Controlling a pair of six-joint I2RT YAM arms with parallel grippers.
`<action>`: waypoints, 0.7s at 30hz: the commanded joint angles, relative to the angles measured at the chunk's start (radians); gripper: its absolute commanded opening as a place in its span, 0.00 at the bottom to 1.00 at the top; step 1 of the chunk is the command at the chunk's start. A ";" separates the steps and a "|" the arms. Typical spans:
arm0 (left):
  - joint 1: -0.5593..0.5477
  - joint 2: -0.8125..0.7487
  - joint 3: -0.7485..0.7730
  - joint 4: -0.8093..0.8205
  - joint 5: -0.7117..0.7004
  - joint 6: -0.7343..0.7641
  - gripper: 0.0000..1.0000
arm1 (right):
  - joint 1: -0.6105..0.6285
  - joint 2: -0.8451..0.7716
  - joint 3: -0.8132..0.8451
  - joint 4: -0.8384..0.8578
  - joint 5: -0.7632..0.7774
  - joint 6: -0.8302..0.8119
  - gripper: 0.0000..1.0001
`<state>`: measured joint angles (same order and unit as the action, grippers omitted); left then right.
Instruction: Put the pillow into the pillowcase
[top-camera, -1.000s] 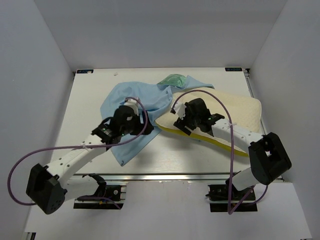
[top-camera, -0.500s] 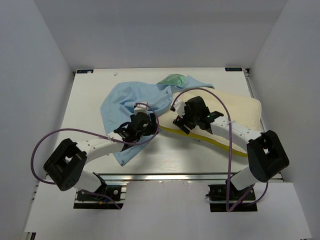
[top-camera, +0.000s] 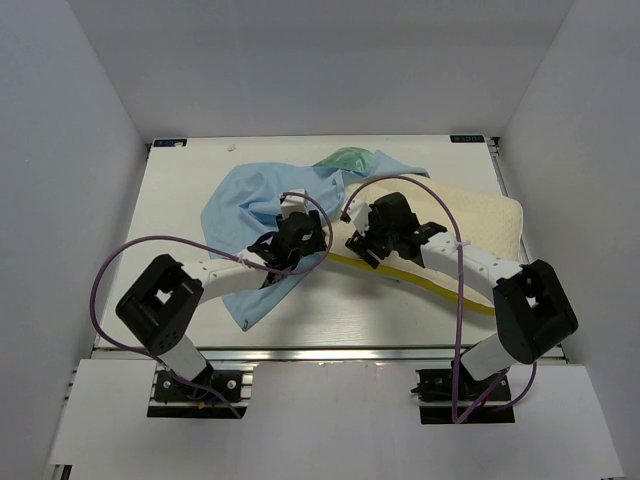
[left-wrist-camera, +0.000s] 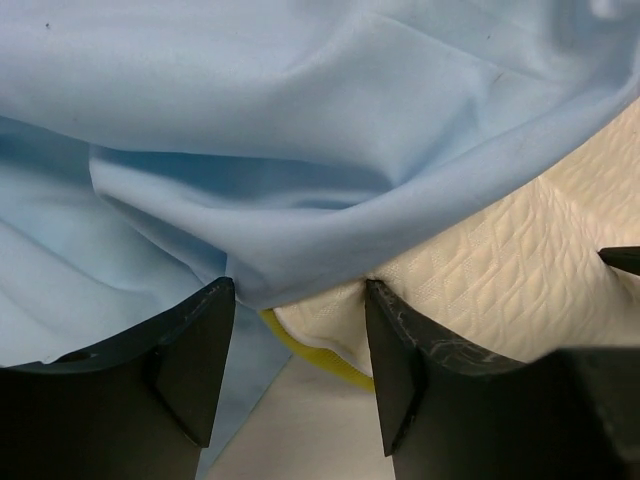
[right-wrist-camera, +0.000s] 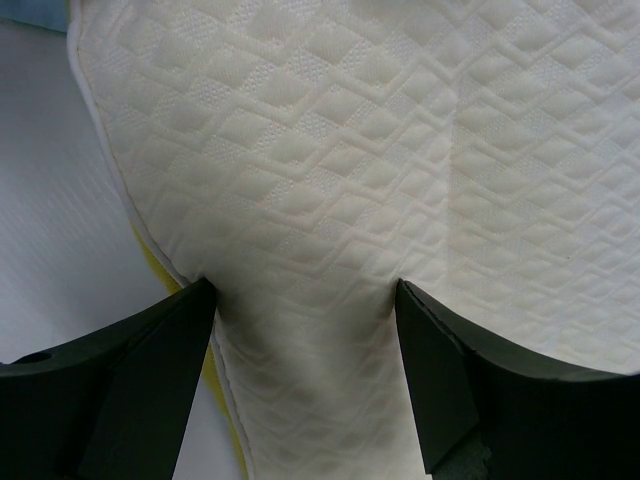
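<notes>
Left gripper (left-wrist-camera: 297, 290) hangs part open over a pillowcase (left-wrist-camera: 300, 120) fold draped on the pillow (right-wrist-camera: 330, 150) at its left corner, gripping nothing. Right gripper (right-wrist-camera: 300, 285) straddles that same end, jaws wide and touching both sides; clamped or not, I can't tell. Almost all the pillow lies outside, so the stuffing looks barely begun.

Soft light-blue fabric pillowcase (left-wrist-camera: 300, 150) is covering one corner of the thick cream-white quilted foam pillow (left-wrist-camera: 500, 270).
Seen from above, the left gripper (left-wrist-camera: 295, 330) and right gripper (right-wrist-camera: 305, 330) are hiding their jaws beneath their own black bodies; the right wrist view is cropping the pillow on three sides; whether the left one is pinching the fold is not showing.
</notes>
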<state>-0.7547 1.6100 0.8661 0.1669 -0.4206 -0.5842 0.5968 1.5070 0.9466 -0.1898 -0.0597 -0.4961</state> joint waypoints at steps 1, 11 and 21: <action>0.009 -0.013 0.034 0.060 -0.026 -0.017 0.64 | 0.003 0.007 0.020 0.006 -0.029 0.021 0.77; 0.061 0.025 0.033 0.089 -0.007 -0.074 0.56 | 0.004 -0.004 0.017 0.000 -0.038 0.024 0.77; 0.081 0.038 0.028 0.086 -0.030 -0.082 0.36 | 0.005 0.001 0.017 -0.002 -0.051 0.030 0.72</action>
<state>-0.6849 1.6497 0.8692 0.2432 -0.4229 -0.6594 0.5968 1.5070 0.9466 -0.1833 -0.0784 -0.4847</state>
